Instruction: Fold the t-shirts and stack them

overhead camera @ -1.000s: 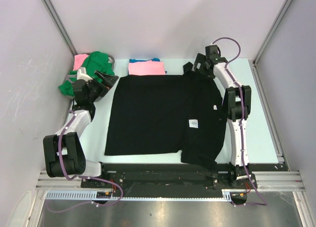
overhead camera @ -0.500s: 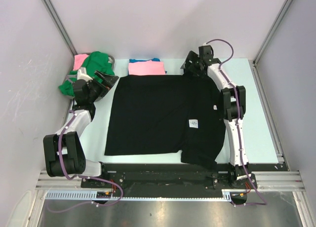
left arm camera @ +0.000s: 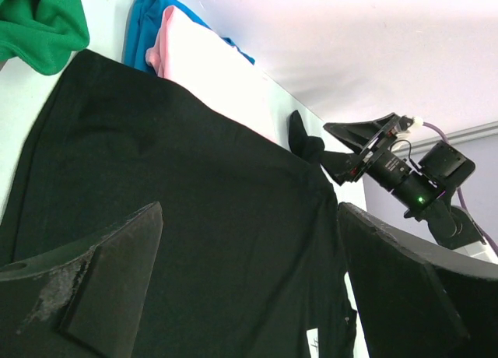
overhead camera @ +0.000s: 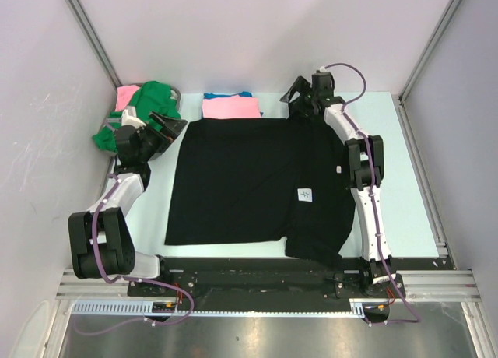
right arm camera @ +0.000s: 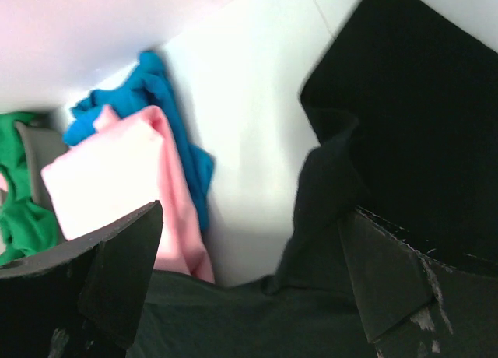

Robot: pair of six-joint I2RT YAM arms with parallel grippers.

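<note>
Pale mint tabletop [overhead camera: 412, 187], boxed by plain white walls [overhead camera: 257, 39], carries a large black cloth t-shirt [overhead camera: 249, 179] mid-frame; left gripper [overhead camera: 173, 123] and right gripper [overhead camera: 294, 100] gape empty

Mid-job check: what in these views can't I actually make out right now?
- Blue t-shirt: top view, the folded pink t-shirt covers all but an edge.
- Pink cloth at far left: top view, mostly under the green t-shirt.
- Label on the black t-shirt: print too small to read.
- Right gripper: wrist view doesn't show whether it touches the sleeve.
</note>
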